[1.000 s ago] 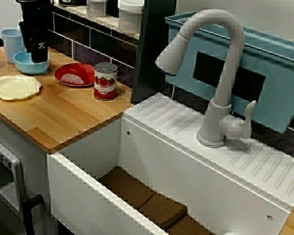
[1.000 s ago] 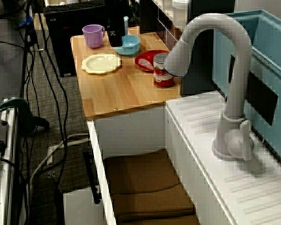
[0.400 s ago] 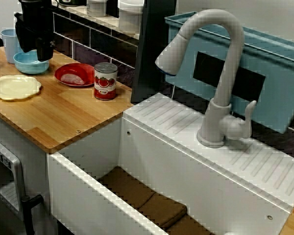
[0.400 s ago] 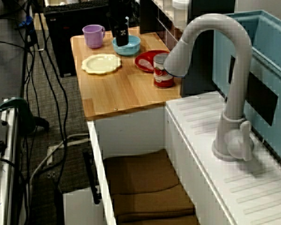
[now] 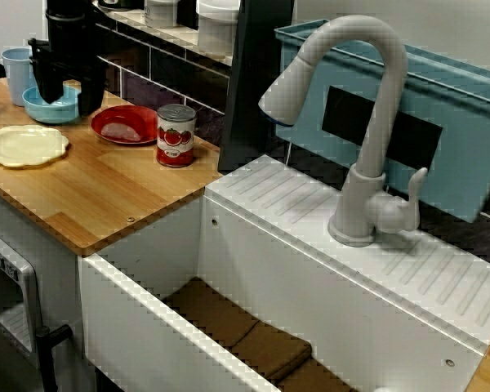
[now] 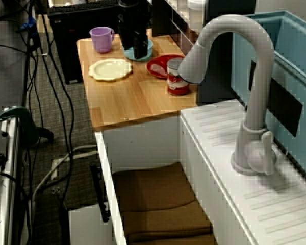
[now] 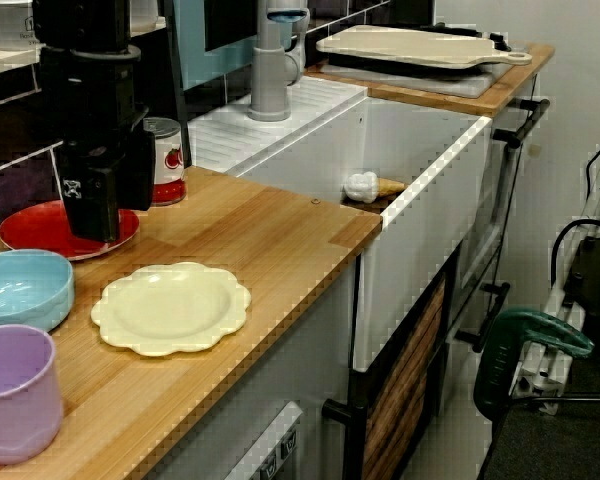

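Observation:
My black gripper hangs open above the wooden counter, with nothing between its fingers. In the view from the sink side it stands in front of a light blue bowl, which shows through the gap. Seen from the counter's end, the gripper hovers over the near edge of a red plate, beside the blue bowl. In the view along the counter the gripper hides most of the bowl. A tomato can stands just right of the red plate.
A pale yellow scalloped plate lies at the counter's front, with a purple cup near it. A light blue cup stands behind the bowl. The white sink with its grey faucet lies to the right; a toy cone lies in it.
The gripper has moved down slightly and shifted a little toward the red plate. Its two fingers now stand visibly apart.

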{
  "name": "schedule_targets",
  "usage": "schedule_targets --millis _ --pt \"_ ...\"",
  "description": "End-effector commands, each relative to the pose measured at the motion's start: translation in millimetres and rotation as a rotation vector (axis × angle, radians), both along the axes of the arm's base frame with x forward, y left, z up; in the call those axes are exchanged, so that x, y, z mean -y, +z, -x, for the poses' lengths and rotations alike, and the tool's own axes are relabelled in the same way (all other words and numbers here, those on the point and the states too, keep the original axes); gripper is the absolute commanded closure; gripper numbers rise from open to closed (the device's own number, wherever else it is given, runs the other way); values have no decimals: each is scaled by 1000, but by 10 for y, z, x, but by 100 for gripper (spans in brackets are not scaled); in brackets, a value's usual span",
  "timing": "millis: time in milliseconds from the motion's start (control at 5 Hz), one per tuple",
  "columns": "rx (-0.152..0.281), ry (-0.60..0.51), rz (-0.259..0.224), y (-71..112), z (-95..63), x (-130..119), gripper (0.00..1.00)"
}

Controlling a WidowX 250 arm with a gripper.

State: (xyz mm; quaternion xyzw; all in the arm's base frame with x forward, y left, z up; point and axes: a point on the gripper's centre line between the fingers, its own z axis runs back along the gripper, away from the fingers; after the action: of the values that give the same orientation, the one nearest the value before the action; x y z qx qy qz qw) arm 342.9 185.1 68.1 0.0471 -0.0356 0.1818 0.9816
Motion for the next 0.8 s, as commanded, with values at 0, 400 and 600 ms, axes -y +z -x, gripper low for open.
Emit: schedule_targets --millis 0,400,600 --pt "44 65 11 283 -195 82 0" --pt "55 26 35 383 -154 167 0" --pt "58 23 40 397 -144 175 0"
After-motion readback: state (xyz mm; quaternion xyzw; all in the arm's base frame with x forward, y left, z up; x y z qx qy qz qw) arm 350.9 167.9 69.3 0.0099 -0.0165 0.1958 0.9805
